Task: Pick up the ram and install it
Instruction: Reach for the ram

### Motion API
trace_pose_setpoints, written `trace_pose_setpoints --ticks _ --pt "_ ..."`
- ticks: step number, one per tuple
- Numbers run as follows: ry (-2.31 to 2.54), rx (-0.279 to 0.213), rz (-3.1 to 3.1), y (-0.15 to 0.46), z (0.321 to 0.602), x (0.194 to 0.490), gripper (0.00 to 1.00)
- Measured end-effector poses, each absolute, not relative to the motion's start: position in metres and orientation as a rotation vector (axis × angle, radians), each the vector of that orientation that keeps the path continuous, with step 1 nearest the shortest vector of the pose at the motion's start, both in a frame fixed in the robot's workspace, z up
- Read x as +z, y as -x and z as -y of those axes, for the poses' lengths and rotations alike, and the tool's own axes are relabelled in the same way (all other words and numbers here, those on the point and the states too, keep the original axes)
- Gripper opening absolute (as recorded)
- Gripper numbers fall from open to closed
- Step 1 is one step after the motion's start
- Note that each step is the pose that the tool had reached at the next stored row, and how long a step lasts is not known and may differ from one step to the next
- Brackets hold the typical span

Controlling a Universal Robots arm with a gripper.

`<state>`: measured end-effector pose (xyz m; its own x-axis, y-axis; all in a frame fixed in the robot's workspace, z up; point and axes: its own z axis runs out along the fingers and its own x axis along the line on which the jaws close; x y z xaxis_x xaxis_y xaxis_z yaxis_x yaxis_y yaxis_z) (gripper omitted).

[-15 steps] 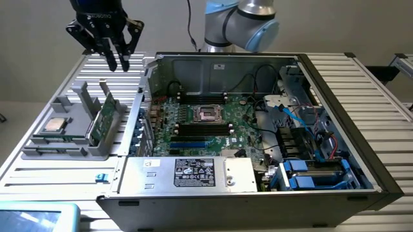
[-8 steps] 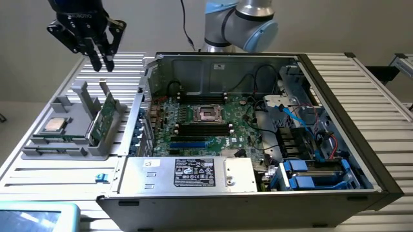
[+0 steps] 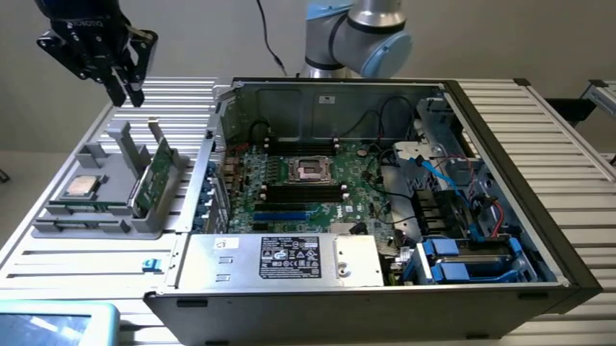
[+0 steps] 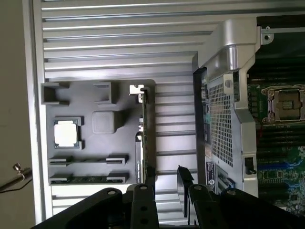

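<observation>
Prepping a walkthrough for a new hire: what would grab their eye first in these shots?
The open grey metal computer case with its large green motherboard dominates the middle of the exterior view. On the exterior view's left, a grey plastic holder carries the long green ram stick standing on edge and a square silver processor chip. The black gripper hangs open and empty above that holder.

The tabletop (image 3: 549,130) is ribbed, matt silver metal. The grey holder (image 3: 115,162) looks like matt plastic. The ram (image 3: 154,180) is green circuit board; the gripper (image 3: 128,95) is matt black.
</observation>
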<state>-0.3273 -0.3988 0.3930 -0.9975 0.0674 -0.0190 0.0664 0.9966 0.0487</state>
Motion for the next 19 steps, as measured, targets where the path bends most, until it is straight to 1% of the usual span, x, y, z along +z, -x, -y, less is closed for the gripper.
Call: trace_pose_setpoints --ticks 19 --pt "-0.102 0.075 -3.118 0.414 0.399 0.393 0.32"
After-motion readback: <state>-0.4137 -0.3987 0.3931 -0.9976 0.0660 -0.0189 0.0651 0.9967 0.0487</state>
